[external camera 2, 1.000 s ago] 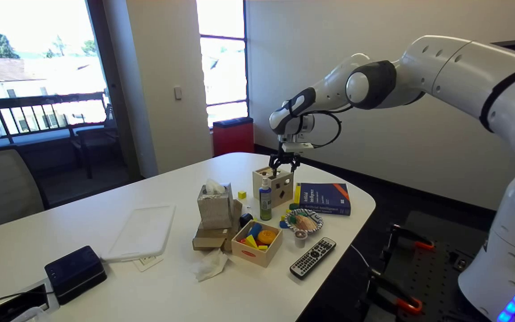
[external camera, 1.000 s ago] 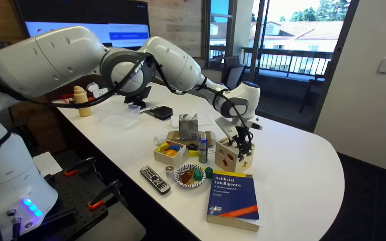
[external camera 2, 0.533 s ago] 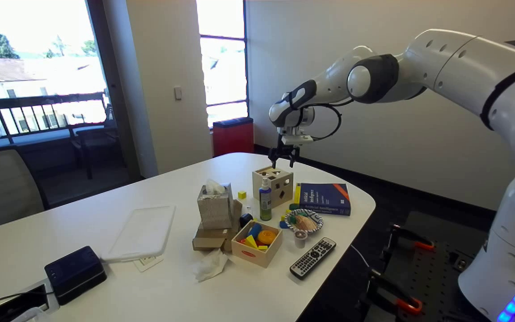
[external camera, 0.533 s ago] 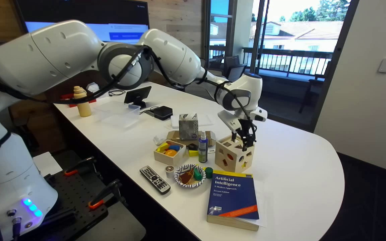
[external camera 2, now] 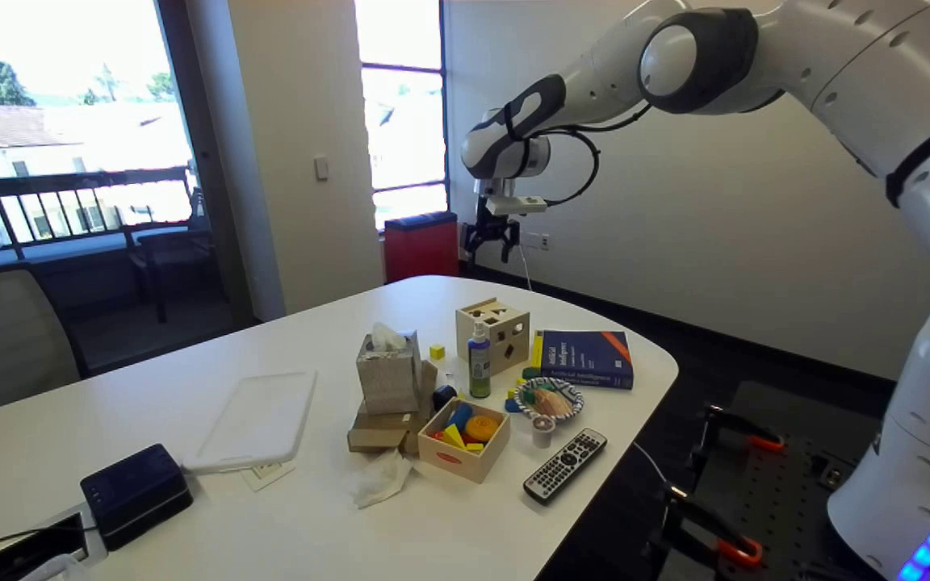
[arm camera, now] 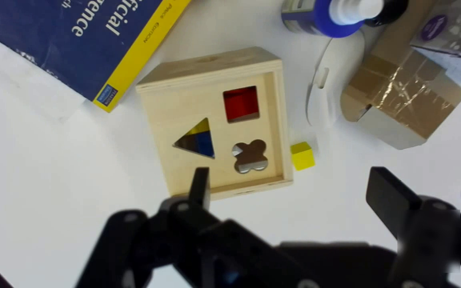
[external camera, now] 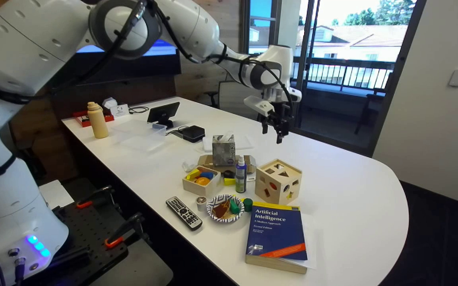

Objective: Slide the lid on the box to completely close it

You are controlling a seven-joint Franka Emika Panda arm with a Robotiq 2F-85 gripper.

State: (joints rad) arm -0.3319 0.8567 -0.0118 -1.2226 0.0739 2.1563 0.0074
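lifted gripper (external camera: 272, 136), spread wide and holding nothing, higher and well clear of box (external camera: 279, 188) on desk (external camera: 352, 222), with lid (arm camera: 219, 134) seated across the top, judged fully closed, leaving at most an edge check.

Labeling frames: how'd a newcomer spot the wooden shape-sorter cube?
On the white table, find the thick blue book. Beside its yellow strip stands the pale wooden cube. Unlike the low open tray, it has shaped holes in top and sides.
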